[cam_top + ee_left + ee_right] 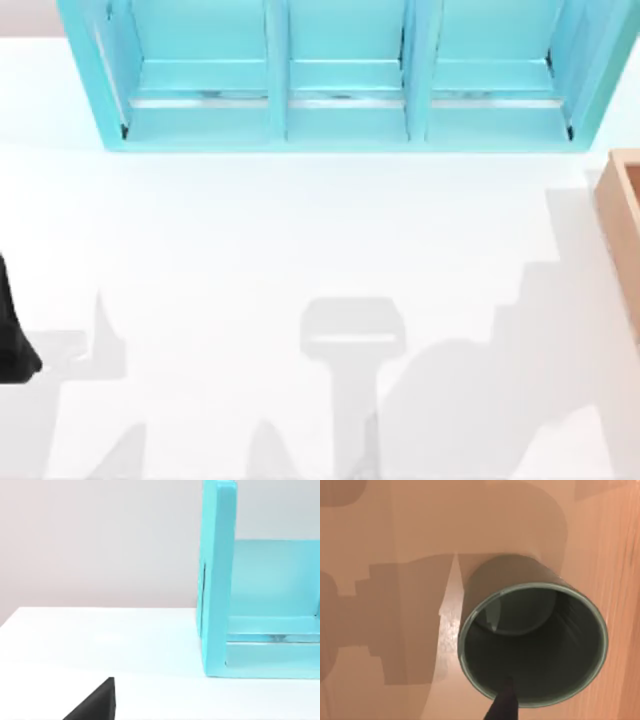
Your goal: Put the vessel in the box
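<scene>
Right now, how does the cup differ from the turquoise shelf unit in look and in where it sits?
1. The cup is dark olive-grey; the turquoise shelf unit is bright blue-green.
2. The cup is a round, open cylinder with one hollow; the shelf unit is boxy, split into compartments.
3. The cup stands over tan wood-grain, apparently the wooden box; the shelf unit stands on the white table.

Both are open containers.

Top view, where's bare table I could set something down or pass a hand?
Bare white table spreads from the turquoise shelf unit forward, between the left arm at the left edge and the box at the right edge. The box corner is tight.
</scene>
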{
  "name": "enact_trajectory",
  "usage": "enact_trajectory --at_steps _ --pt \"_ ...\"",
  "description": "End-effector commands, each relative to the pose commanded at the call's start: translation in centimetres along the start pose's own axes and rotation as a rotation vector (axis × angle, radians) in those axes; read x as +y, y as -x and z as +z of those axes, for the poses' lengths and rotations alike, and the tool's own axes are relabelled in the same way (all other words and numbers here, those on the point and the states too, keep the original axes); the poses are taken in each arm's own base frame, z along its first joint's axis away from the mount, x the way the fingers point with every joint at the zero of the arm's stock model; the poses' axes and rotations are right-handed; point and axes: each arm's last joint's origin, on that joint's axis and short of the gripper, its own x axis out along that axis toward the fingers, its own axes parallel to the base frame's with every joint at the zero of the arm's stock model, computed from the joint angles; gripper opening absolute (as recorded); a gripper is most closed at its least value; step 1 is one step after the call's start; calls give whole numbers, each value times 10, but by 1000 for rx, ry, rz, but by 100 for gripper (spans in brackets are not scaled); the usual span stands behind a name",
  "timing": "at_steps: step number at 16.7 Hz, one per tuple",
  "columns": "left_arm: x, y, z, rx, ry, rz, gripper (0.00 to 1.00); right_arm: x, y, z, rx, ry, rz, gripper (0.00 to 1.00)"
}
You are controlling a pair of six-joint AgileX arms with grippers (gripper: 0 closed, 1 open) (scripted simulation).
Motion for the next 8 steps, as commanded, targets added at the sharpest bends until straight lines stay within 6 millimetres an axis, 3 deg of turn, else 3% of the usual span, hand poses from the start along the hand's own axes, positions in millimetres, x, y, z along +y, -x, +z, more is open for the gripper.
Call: enact_trajectory --at_steps 2,8 --pt "0 0 0 0 0 0 100 0 0 0 0 0 0 98" --pt "0 0 0 0 0 0 100 0 0 0 0 0 0 100"
